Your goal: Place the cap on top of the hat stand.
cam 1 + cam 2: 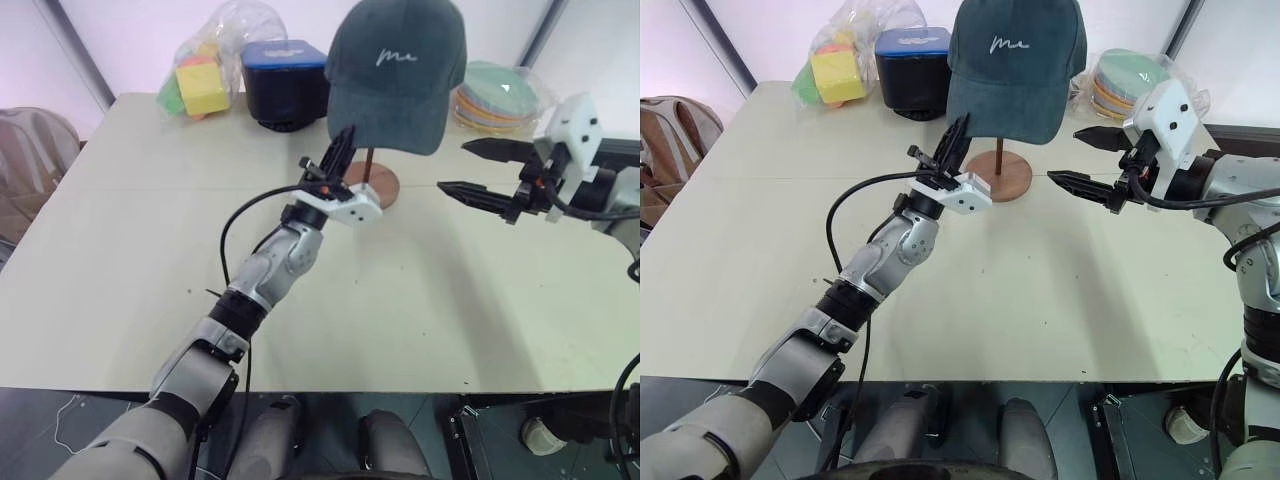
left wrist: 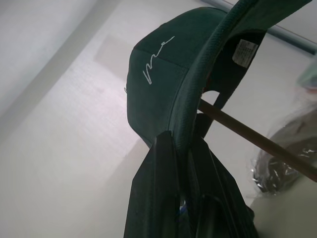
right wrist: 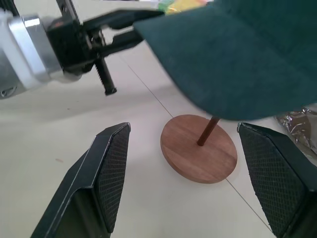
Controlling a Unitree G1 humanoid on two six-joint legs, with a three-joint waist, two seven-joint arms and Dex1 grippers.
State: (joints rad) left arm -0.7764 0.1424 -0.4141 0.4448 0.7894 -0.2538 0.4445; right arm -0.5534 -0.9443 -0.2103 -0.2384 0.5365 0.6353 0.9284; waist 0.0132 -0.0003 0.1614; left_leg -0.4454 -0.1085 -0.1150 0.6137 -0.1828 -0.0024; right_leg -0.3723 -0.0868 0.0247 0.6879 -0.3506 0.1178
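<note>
The left tool (image 1: 343, 140) is clamped tight on the brim of the cap (image 1: 398, 70), at the cap's 7 o'clock edge. The cap sits over the hat stand (image 1: 371, 183), its crown covering the top disc while the rod and round base show beneath on the tabletop (image 1: 130, 250). At 3 o'clock the right tool (image 1: 478, 170) hangs wide apart, holding nothing. Risk: the brim grip pulls off-centre, so letting go or tugging sideways could tilt the cap off the disc or topple the slim stand.
</note>
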